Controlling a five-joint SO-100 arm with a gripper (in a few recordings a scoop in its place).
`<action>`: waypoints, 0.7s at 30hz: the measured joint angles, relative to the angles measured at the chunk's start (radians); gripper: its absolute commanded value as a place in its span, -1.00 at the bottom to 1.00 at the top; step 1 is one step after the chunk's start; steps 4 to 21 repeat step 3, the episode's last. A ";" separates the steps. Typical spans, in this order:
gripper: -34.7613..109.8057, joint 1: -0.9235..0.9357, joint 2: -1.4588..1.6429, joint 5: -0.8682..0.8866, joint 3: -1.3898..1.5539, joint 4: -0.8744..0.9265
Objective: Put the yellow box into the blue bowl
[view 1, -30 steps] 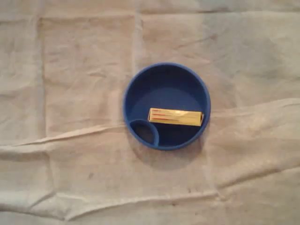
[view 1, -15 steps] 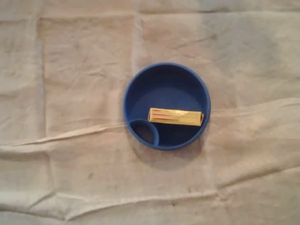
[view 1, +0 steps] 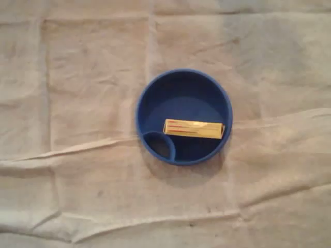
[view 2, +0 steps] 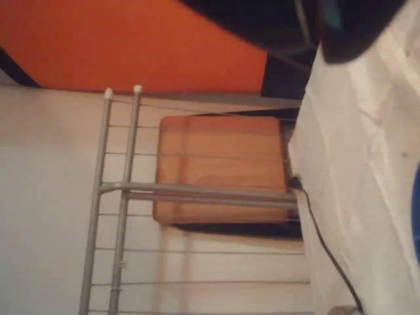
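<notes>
Yellow box lies flat in blue bowl, main compartment, toward 5 o'clock; end effector opening: cannot tell.

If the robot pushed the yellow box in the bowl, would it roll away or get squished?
The yellow box looks long with flat faces, so it would probably slide, not roll. It lies flat inside the blue bowl, whose wall would likely stop it. It looks like thin card, so it is probably light and might dent if squeezed hard.
</notes>
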 measured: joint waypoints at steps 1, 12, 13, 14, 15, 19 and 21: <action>-0.52 0.000 0.000 0.000 -0.002 0.000; -0.52 0.000 0.000 0.000 -0.002 0.000; -0.52 0.000 0.000 0.000 -0.002 0.000; -0.52 0.000 0.000 0.000 -0.002 0.000; -0.52 0.000 0.000 0.000 -0.002 0.000; -0.52 0.000 0.000 0.000 -0.002 0.000; -0.52 0.000 0.000 0.000 -0.002 0.000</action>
